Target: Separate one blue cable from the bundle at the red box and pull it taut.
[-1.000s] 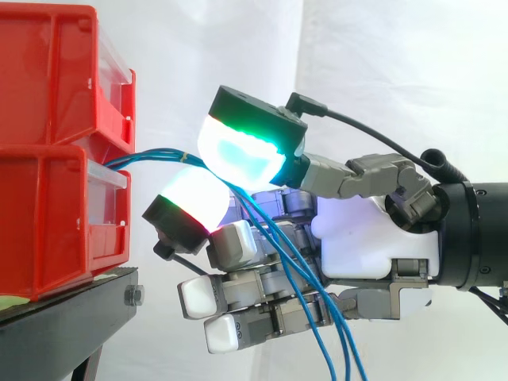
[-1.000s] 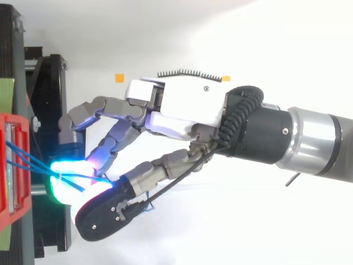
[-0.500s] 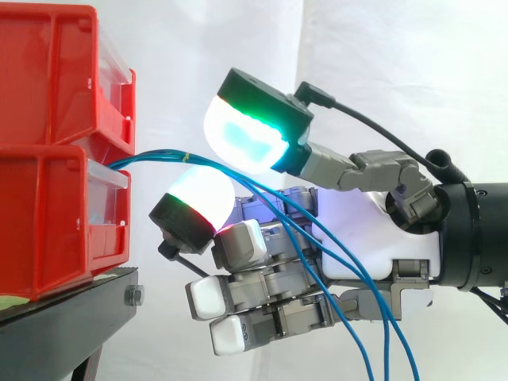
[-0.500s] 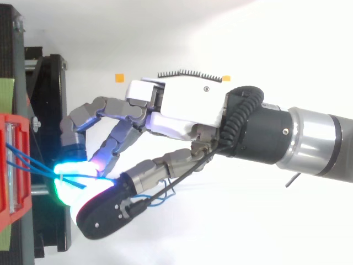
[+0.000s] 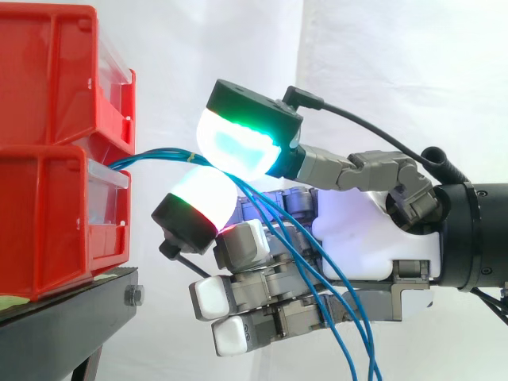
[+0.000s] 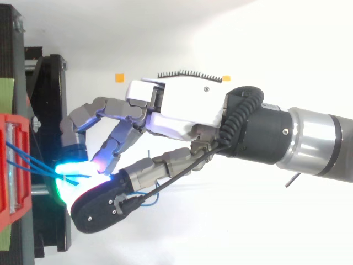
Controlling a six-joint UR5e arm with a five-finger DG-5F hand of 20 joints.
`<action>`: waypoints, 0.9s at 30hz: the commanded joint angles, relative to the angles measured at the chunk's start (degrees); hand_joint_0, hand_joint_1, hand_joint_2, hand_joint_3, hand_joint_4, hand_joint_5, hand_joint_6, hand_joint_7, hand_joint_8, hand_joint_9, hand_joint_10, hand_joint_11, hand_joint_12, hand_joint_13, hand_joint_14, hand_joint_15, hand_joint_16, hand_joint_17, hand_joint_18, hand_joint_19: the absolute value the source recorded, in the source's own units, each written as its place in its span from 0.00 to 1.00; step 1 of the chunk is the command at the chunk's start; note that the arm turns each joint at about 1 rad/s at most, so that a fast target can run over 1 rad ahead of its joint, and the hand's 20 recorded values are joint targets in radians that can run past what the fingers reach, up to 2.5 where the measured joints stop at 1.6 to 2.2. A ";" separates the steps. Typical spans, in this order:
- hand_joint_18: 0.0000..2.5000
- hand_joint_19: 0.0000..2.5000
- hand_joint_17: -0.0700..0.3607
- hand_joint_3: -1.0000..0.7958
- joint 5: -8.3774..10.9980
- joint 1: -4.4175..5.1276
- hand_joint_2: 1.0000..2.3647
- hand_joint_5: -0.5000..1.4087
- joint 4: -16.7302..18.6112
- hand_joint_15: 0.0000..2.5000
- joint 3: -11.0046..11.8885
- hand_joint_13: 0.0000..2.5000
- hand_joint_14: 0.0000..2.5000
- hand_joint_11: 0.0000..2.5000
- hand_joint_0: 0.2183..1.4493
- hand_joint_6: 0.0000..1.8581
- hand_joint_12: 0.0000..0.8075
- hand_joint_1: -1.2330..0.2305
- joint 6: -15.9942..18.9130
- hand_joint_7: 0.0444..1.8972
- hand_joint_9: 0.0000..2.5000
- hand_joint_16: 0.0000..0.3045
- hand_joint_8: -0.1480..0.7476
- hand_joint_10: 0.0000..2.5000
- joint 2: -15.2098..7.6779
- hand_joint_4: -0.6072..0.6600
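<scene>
Thin blue cables [image 5: 151,156] come out between the two stacked red bins [image 5: 48,151] and run right to my hand [image 5: 365,238]. A green-glowing pad [image 5: 238,147] presses down on them against a white-and-red glowing pad [image 5: 202,198], pinching the bundle just right of a small yellow tie. Beyond the pinch, three strands [image 5: 349,333] hang down across the curled lower fingers. From above, the cables [image 6: 30,161] leave the red box [image 6: 8,182] and meet the glowing pads [image 6: 69,171], with my hand [image 6: 182,110] reaching in from the right.
The bins rest on a black stand [image 5: 71,309] with a bolt at its corner. A white curtain hangs behind. A small orange marker [image 6: 118,77] lies on the white floor, and a slack loop of blue cable [image 6: 149,200] shows under the hand.
The green-glowing pad, raised off the cables half a second ago, has come back down onto them. The hanging strands have swung back to the left.
</scene>
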 commanded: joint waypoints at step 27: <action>0.31 0.25 0.42 0.28 -0.15 -0.17 0.00 0.20 -0.17 0.24 0.00 0.40 0.01 0.41 0.23 0.47 0.52 0.41 -0.04 0.61 0.47 0.16 0.56 0.01 0.00 0.56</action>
